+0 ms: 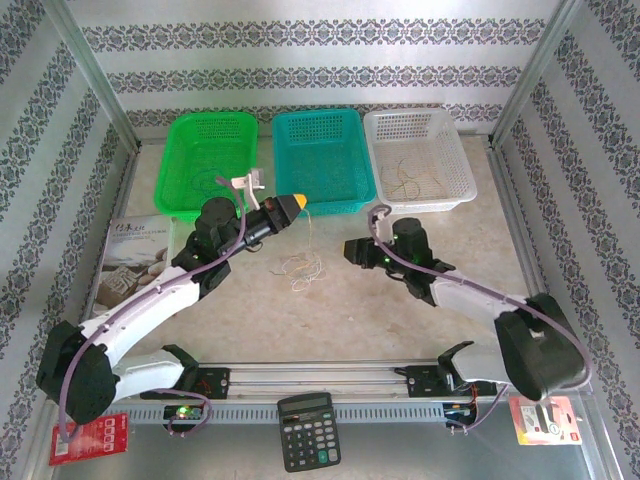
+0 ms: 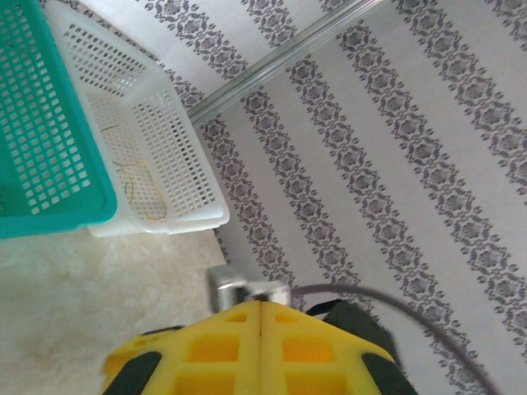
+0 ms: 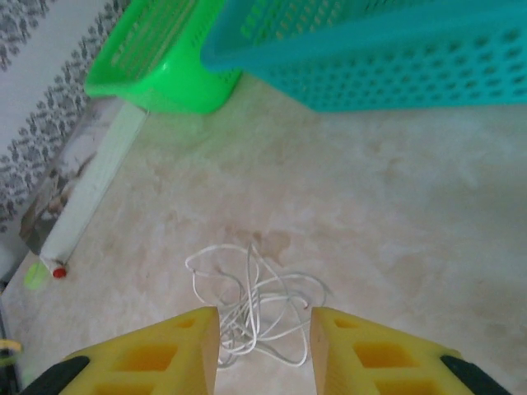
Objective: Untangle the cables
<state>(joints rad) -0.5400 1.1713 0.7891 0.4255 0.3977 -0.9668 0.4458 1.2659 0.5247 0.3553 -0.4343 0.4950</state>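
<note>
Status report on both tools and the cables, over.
Left tool shut, one strand seems pinched at its tip. Right tool open, aimed at cable clump. Teal basket stands between the green and white ones.

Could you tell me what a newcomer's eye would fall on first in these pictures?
A green basket, a teal basket and a white basket line the far edge of the table. Mid-table lies the clump of cables, the open right gripper beside it, the shut left gripper raised above, apparently holding one strand.

The arms are built of white links (image 1: 465,298) and black joints (image 1: 535,350), purple cords (image 2: 387,295) are run along them, and yellow wedge-shaped fingers (image 3: 156,362) with square recesses are fitted.
</note>
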